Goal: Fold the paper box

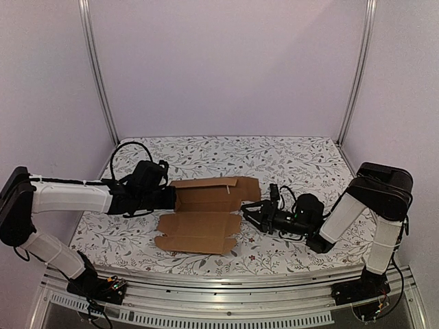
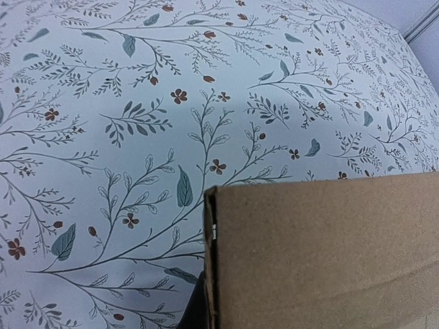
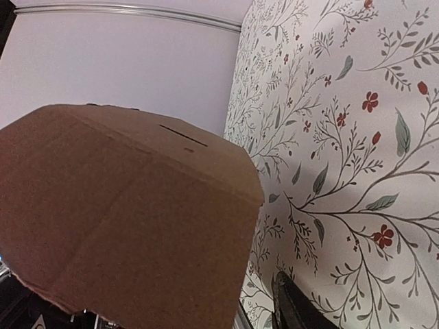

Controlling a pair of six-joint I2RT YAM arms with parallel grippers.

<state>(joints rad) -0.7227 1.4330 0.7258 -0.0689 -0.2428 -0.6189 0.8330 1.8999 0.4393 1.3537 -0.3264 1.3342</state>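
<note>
Table (image 1: 206, 154) with floral cloth filled the middle of the top view, pale walls behind, metal rail along the bottom edge. Same leaf-and-flower print covered most of the left wrist view and the right half of the right wrist view.

Left arm (image 1: 68, 197) came in from the left edge, white link lying low, reaching toward frame centre. Right arm (image 1: 363, 205) stood at lower right, elbow high, forearm angled down and left.

Box (image 1: 206, 212) lay at centre of the top view, partly folded: flat panel with notched flaps toward the bottom, a raised panel with a slit along its upper side. In the left wrist view the box (image 2: 322, 247) filled the lower right, corrugated edge upright just left of centre. In the right wrist view the box (image 3: 123, 212) filled the lower left, slit near its upper edge.

Left gripper (image 1: 171, 199) sat at the box's left end, fingers pressed together; looked pinched on that cardboard edge, contact itself hidden. Right gripper (image 1: 248, 214) sat just right of the box, fingers partly spread, nothing between them; touching the box or not, couldn't tell. One dark fingertip (image 3: 291, 308) showed at the bottom of the right wrist view.
</note>
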